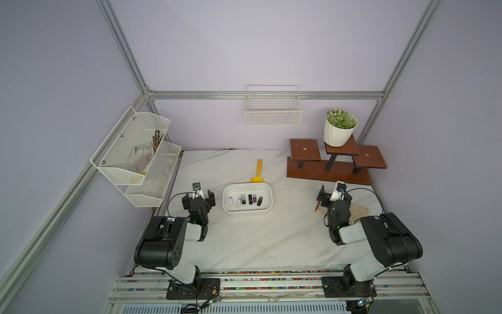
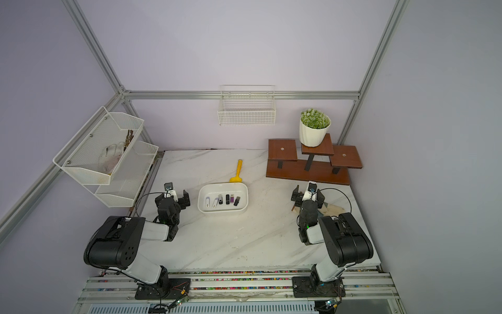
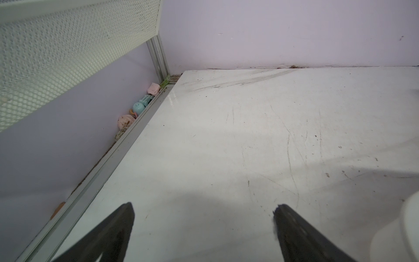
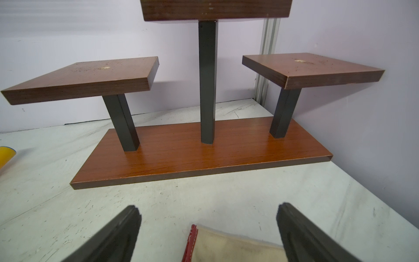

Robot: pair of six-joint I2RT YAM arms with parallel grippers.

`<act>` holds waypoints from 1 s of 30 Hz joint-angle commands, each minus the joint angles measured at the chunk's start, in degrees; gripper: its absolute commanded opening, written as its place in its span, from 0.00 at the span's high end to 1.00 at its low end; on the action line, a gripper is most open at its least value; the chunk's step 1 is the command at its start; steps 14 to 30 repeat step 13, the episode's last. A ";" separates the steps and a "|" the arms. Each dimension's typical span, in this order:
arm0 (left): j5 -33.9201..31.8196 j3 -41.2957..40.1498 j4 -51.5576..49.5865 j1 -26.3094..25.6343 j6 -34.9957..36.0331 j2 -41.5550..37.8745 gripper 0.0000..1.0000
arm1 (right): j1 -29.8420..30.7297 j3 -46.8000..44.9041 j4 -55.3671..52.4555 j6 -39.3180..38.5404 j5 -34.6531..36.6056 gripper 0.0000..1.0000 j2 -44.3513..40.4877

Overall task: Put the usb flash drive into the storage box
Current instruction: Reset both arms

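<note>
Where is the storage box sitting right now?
In both top views the storage box sits mid-table, on the robot's side of the yellow scoop. It is beside the left tool without touching it, with several flash drives inside.

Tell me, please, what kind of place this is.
Probably a robot lab cell: silver aluminium frame bars, plain lilac wall panels, and two black-and-white robot arms mounted beside a white marble-pattern tabletop.

Both top views share the table (image 1: 271, 239) from above; wrist views skim it.
</note>
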 commanded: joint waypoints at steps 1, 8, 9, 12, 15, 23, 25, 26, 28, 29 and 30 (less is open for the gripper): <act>-0.57 0.44 1.57 0.36 -0.26 -0.62 0.00 | -0.18 -0.16 -0.17 0.30 0.75 0.01 -0.47; -0.57 0.43 1.54 0.25 -0.28 -0.63 0.00 | -0.21 0.01 -0.39 0.32 0.75 0.01 -0.37; -0.57 0.46 1.50 0.38 -0.28 -0.63 0.00 | -0.21 0.05 -0.47 0.32 0.76 0.01 -0.38; -0.57 0.49 1.58 0.38 -0.26 -0.63 0.00 | -0.21 -0.07 -0.38 0.39 0.75 0.01 -0.38; -0.57 0.45 1.60 0.35 -0.30 -0.63 0.00 | -0.19 -0.12 -0.31 0.39 0.79 0.01 -0.50; -0.57 0.45 1.60 0.35 -0.30 -0.63 0.00 | -0.19 -0.12 -0.31 0.39 0.79 0.01 -0.50; -0.57 0.45 1.60 0.35 -0.30 -0.63 0.00 | -0.19 -0.12 -0.31 0.39 0.79 0.01 -0.50; -0.57 0.45 1.60 0.35 -0.30 -0.63 0.00 | -0.19 -0.12 -0.31 0.39 0.79 0.01 -0.50; -0.57 0.45 1.60 0.35 -0.30 -0.63 0.00 | -0.19 -0.12 -0.31 0.39 0.79 0.01 -0.50; -0.57 0.45 1.60 0.35 -0.30 -0.63 0.00 | -0.19 -0.12 -0.31 0.39 0.79 0.01 -0.50; -0.57 0.45 1.60 0.35 -0.30 -0.63 0.00 | -0.19 -0.12 -0.31 0.39 0.79 0.01 -0.50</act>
